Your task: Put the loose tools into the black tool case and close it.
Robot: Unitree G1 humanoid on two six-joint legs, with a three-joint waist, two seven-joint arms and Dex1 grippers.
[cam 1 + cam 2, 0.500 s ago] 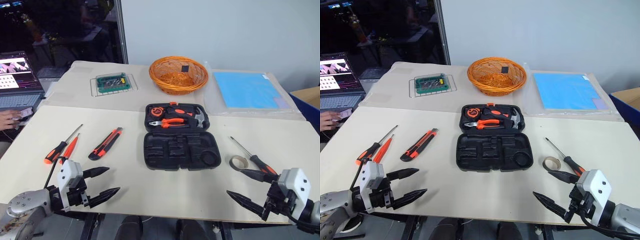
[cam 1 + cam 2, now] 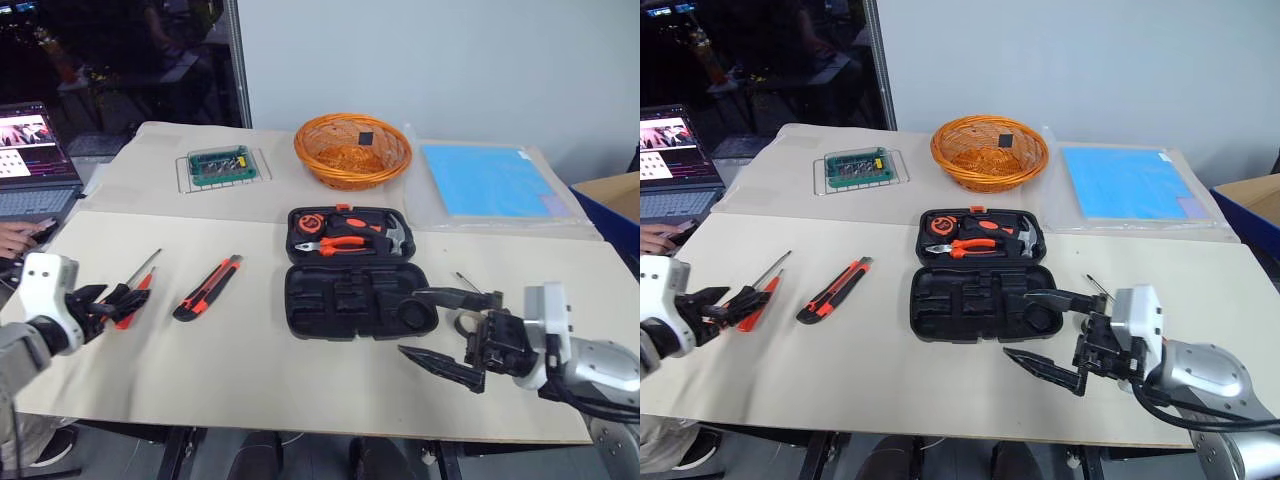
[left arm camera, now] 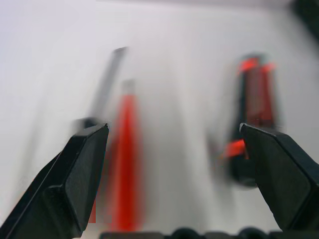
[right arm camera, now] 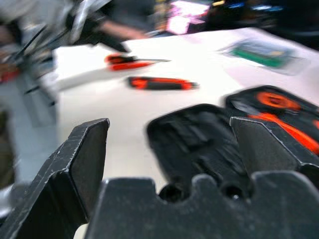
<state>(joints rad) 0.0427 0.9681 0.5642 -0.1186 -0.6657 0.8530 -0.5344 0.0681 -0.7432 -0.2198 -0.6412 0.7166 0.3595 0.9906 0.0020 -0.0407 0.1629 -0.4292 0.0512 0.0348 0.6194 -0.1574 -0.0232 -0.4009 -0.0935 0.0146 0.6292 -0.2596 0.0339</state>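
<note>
Left eye view | L gripper (image 2: 118,298) jaws apart, at screwdrivers (image 2: 138,290) | R gripper (image 2: 436,327) jaws apart, beside black tool case (image 2: 350,272)

Matt black plastic tool case (image 2: 357,301); woven wicker basket (image 2: 352,150); matt paper table cover (image 2: 250,370).

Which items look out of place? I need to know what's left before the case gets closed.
The black tool case lies open. Loose beside it: two screwdrivers and a utility knife on its left, a tape ring and another screwdriver on its right. Nothing looks damaged or spilled.
</note>
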